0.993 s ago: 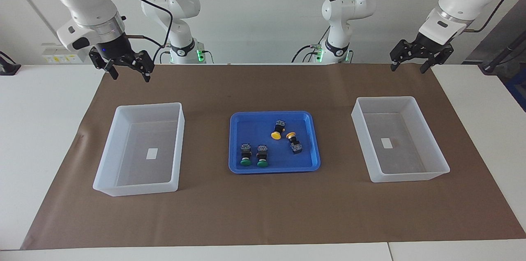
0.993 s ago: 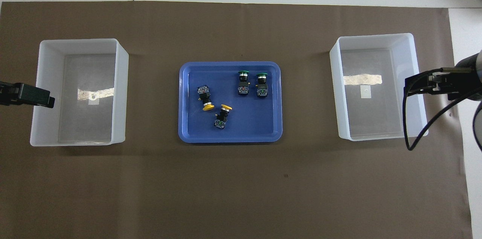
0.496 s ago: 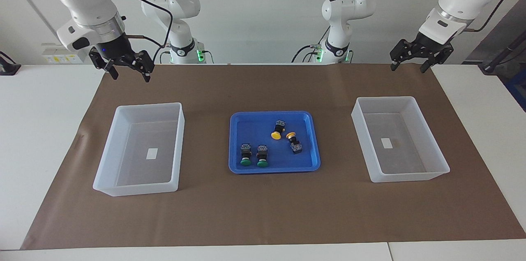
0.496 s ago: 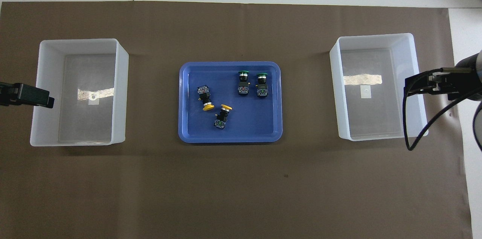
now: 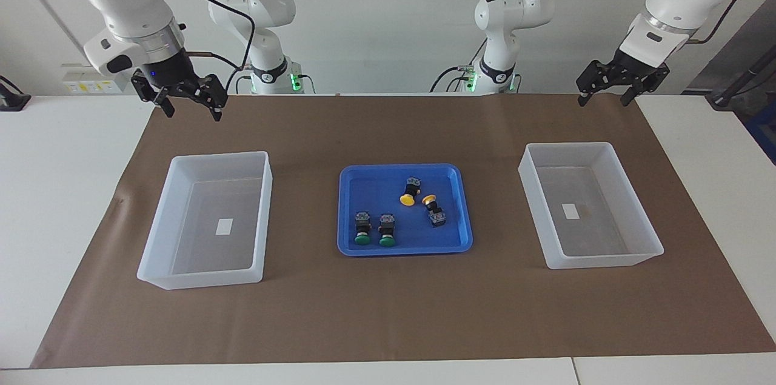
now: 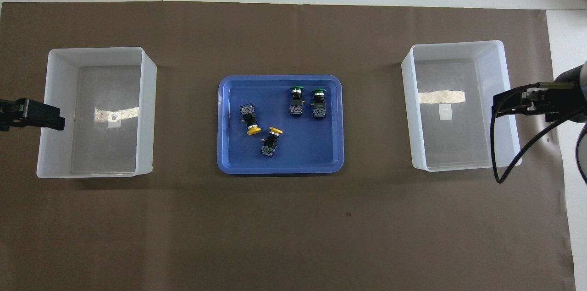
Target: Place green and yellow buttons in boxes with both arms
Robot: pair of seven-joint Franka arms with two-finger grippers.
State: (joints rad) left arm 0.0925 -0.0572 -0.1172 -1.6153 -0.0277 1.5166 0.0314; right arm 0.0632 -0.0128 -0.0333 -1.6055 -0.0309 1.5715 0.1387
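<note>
Blue tray (image 5: 348, 215) held all four buttons (image 5: 397, 212) between both wide-open, empty grippers, left (image 5: 608, 93) at their two o'clock and right (image 5: 190, 103) at ten, neither clearly nearer.

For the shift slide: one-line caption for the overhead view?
Four buttons lie in the blue tray between two boxes; both arms wait.
</note>
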